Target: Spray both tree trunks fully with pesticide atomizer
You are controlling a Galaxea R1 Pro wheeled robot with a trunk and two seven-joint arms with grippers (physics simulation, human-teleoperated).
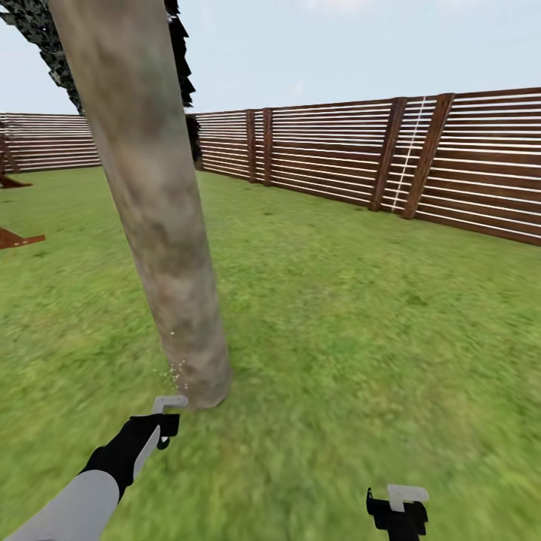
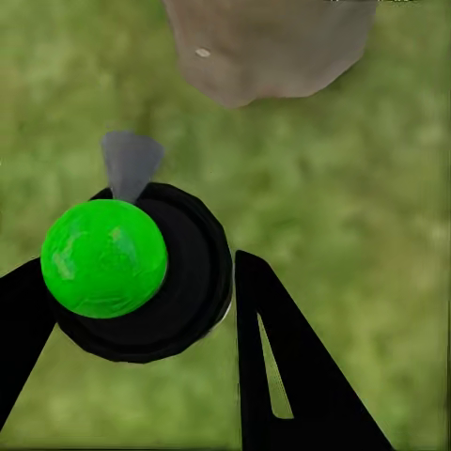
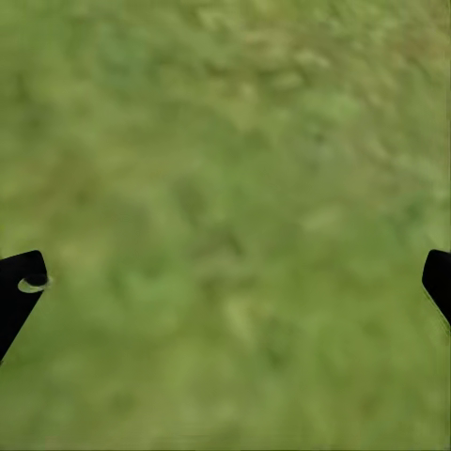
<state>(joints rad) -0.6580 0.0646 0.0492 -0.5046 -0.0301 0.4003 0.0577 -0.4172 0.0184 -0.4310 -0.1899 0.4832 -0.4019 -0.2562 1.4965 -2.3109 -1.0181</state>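
Left wrist: atomizer [image 2: 141, 272] between pincer [image 2: 132, 310] fingers.

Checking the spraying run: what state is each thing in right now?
left gripper: shut on the pesticide atomizer.
pesticide atomizer: held, nozzle aimed at the trunk's base.
right gripper: open, empty, over grass.
tree trunk: leaning, a few specks near its base.

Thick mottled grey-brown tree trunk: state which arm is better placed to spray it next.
Left. The left gripper holds the bright green-capped pesticide atomizer near the grey-brown trunk's base; the right gripper is open over grass.
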